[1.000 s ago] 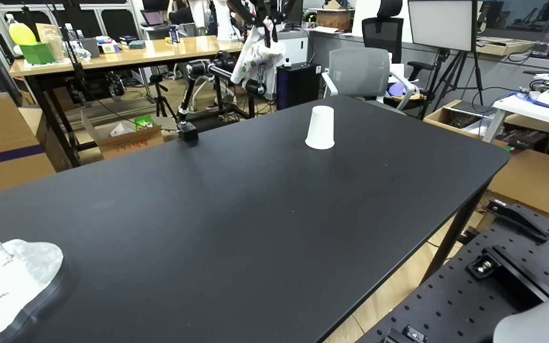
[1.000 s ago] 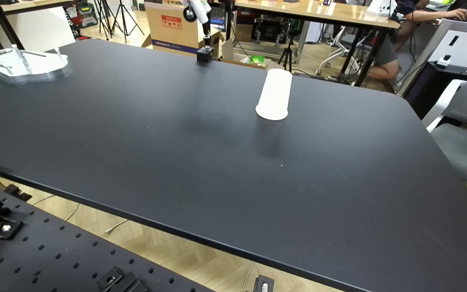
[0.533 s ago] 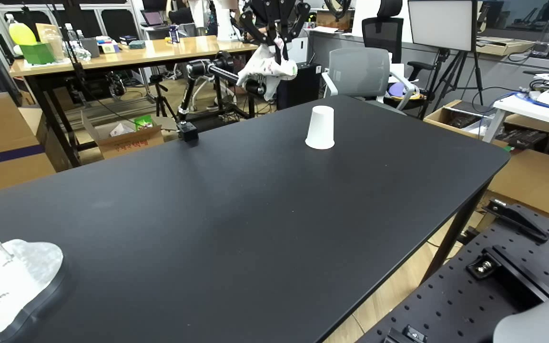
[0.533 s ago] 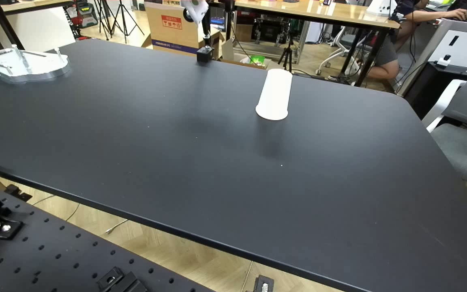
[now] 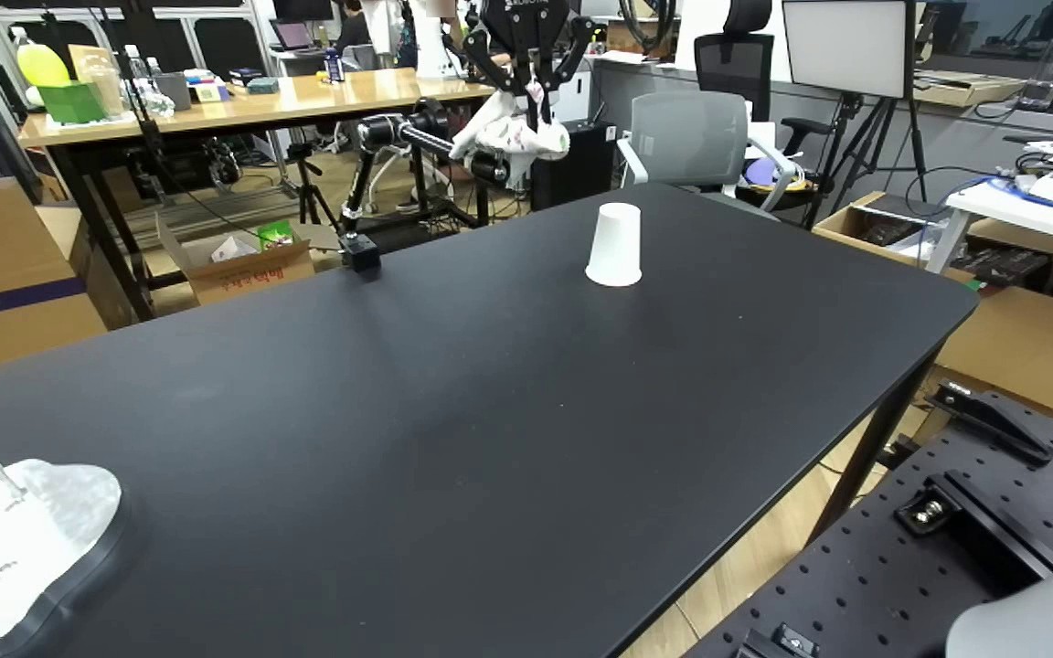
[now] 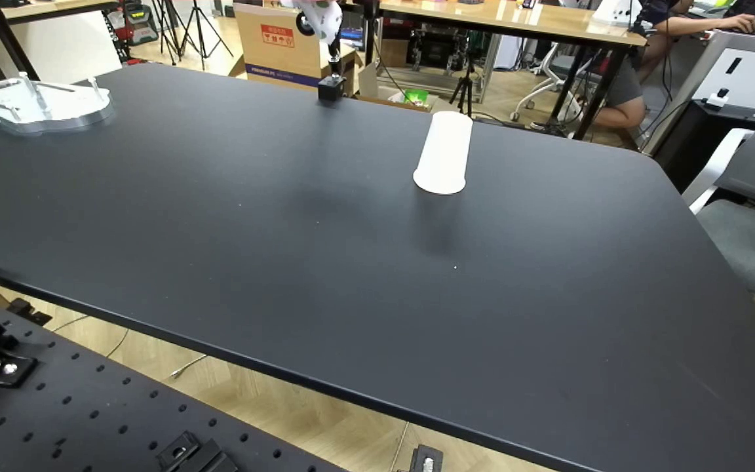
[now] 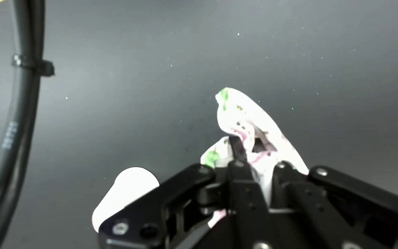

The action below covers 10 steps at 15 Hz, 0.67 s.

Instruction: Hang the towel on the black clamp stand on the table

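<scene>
The towel point(image 5: 522, 139) is white with green and pink prints. It is bunched over the end of the stand's arm in an exterior view. It also shows in an exterior view point(image 6: 326, 18) and in the wrist view point(image 7: 250, 107). The black clamp stand point(image 5: 360, 251) is fixed at the table's far edge; its arm point(image 5: 426, 139) reaches sideways to a round end point(image 5: 488, 167) touching or just under the towel. My gripper point(image 5: 538, 117) points down above this end, fingers close together with cloth between them. In the wrist view point(image 7: 250, 145) cloth hides part of the fingertips.
A white paper cup point(image 5: 615, 245) stands upside down on the black table point(image 5: 453, 411); it also shows in the wrist view point(image 7: 130, 190). A pale board with pegs point(image 6: 56, 108) lies at one table end. A grey chair point(image 5: 686, 137) stands beyond the table.
Since a second ago my gripper has come down and slightly right with the towel, which now bunches over the stand's arm end. Over the last half second little has moved.
</scene>
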### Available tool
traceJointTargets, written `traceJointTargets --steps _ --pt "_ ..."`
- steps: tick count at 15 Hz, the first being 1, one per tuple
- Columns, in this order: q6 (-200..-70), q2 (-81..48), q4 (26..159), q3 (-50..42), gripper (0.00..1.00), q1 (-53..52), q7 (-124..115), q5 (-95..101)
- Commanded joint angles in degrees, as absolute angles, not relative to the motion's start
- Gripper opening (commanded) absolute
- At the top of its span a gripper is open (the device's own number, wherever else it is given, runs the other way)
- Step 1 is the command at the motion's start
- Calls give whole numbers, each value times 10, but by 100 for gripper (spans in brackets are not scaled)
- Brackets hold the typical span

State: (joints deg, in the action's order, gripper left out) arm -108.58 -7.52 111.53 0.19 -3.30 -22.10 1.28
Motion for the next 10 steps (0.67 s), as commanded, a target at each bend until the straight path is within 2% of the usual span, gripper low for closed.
traceJointTargets --steps 1,8,9,10 --pt "-1102 -67 1117 2 2 -32 -229 17" --pt "-1152 -76 1124 3 2 -32 -202 26" --pt "-1160 -76 1126 3 23 -32 -196 30" --pt "-1165 -76 1126 3 34 -31 -190 33"
